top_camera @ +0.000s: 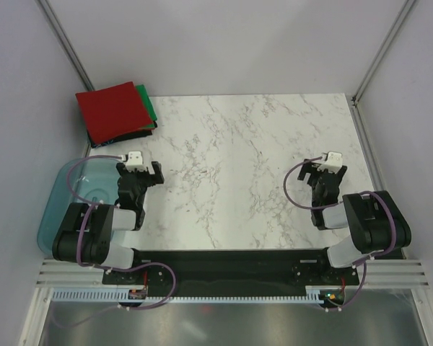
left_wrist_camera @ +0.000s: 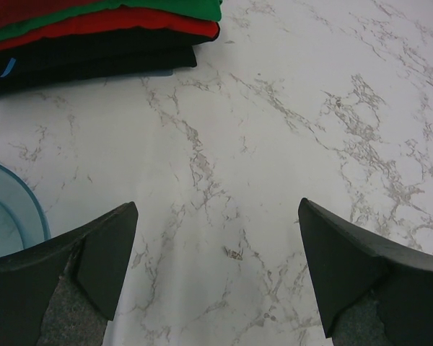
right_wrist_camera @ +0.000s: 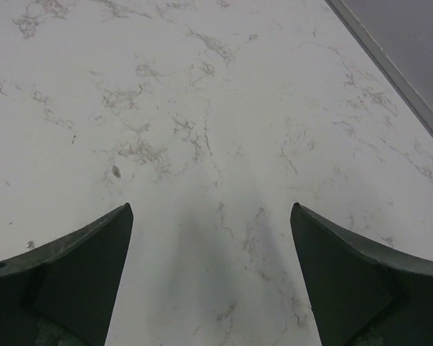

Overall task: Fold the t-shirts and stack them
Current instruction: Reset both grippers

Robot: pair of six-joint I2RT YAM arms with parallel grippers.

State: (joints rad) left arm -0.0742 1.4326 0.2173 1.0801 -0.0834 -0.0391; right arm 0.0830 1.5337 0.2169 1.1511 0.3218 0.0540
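Note:
A stack of folded t-shirts (top_camera: pixel 115 113) lies at the far left corner of the marble table, a dark red one on top, then green, red and black below. The left wrist view shows the stack's near edge (left_wrist_camera: pixel 101 36) in layers. My left gripper (top_camera: pixel 138 171) is open and empty over bare marble near the table's left side, well short of the stack; its fingers (left_wrist_camera: pixel 101 259) stand wide apart. My right gripper (top_camera: pixel 326 171) is open and empty over bare marble on the right, fingers (right_wrist_camera: pixel 79 274) wide apart.
A translucent teal plastic tub (top_camera: pixel 72 194) sits at the left edge beside the left arm; its rim shows in the left wrist view (left_wrist_camera: pixel 14 209). A metal frame rail (top_camera: pixel 368 144) runs along the table's right edge. Grey walls close in the back and sides.

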